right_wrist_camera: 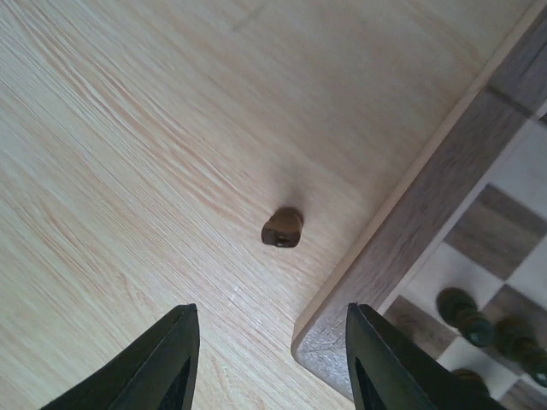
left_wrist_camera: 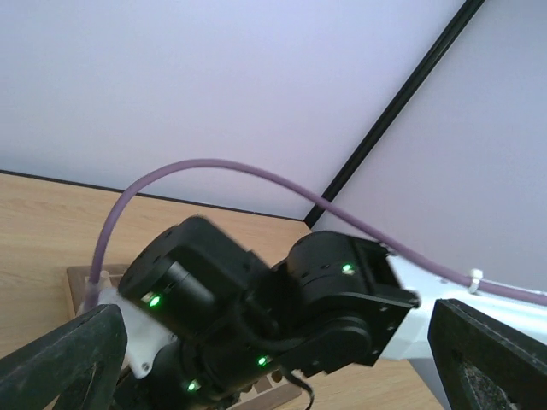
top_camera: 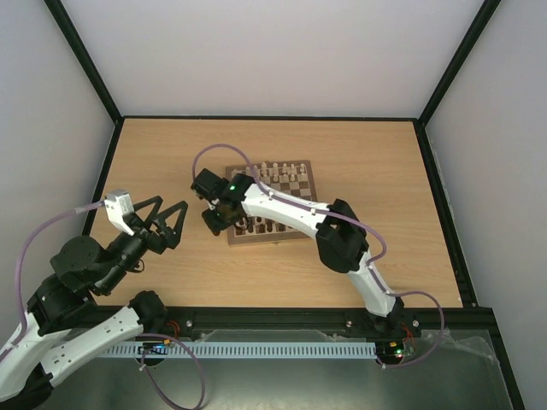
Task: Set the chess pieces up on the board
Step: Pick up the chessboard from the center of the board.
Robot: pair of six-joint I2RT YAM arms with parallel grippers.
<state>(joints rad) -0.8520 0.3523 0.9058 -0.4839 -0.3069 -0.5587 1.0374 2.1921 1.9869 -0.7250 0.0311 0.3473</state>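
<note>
A small dark brown chess piece (right_wrist_camera: pixel 282 227) stands upright on the bare tabletop, just off the board's (right_wrist_camera: pixel 402 256) near left corner. My right gripper (right_wrist_camera: pixel 273 363) hovers over it, open, with one finger on each side and nothing between them. From above, the right arm reaches across the board (top_camera: pixel 267 240) and its gripper (top_camera: pixel 214 220) hangs past the left edge. Dark pieces (right_wrist_camera: pixel 466 309) stand in the board's near rows. My left gripper (top_camera: pixel 167 220) is raised left of the board, open wide and empty.
Pale cream pieces (top_camera: pixel 282 171) fill the board's far rows. In the left wrist view the right arm's black wrist (left_wrist_camera: pixel 256 307) fills the space between the left fingers (left_wrist_camera: pixel 60 359). A black frame and white walls bound the wooden table (top_camera: pixel 376 162).
</note>
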